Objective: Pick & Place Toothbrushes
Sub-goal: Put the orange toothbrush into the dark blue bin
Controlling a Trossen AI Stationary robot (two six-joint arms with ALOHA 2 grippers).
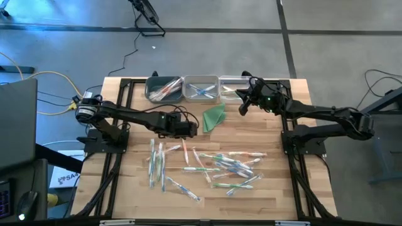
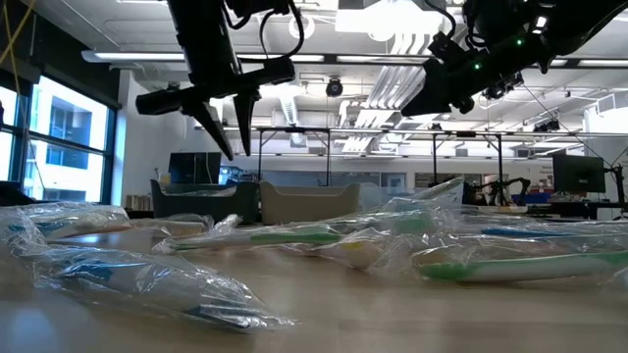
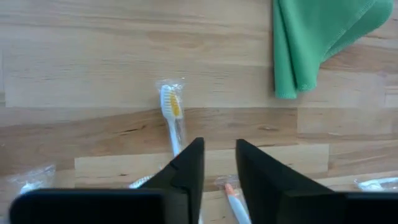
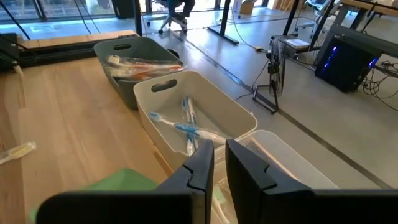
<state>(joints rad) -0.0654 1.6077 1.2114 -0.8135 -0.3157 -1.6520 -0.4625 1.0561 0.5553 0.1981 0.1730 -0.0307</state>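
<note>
Surface: a light butcher-block wooden desk [image 1: 125, 194] of glued planks on a black frame, standing on a grey polished floor. The low view looks across it into an open office with ceiling strip lights, windows on one side, monitors and dark chairs.

Count, far edge of the desk: three rectangular plastic bins in a row, touching. The dark grey bin [image 1: 164, 89] holds orange-accented wrapped brushes; the white middle bin [image 1: 201, 88] holds blue-accented ones; the clear bin [image 1: 233, 86] sits nearest the far right corner, its contents hard to make out.

One folded green cloth triangle [image 1: 214, 117] lies just in front of the middle bin.

The toothbrushes [image 1: 220, 168], thin white sticks in clear wrappers with green, blue or orange accents, lie scattered over the middle and near half of the desk: about four or five roughly parallel ones left of centre, a denser crossed heap toward the right. An exact count is not possible, since the wrappers overlap.

Left gripper [image 1: 190, 129]: hangs over the desk centre, just left of the cloth, above wrapped brushes. In the left wrist view its fingers [image 3: 186, 171] stand a narrow gap apart with nothing between them; one yellow-bristled brush [image 3: 171, 112] lies on the wood beyond.

Right gripper [image 1: 244, 108]: above the far edge by the clear bin. In the right wrist view its fingers [image 4: 199, 165] are nearly closed, a thin slit showing, something thin probably held.
</note>
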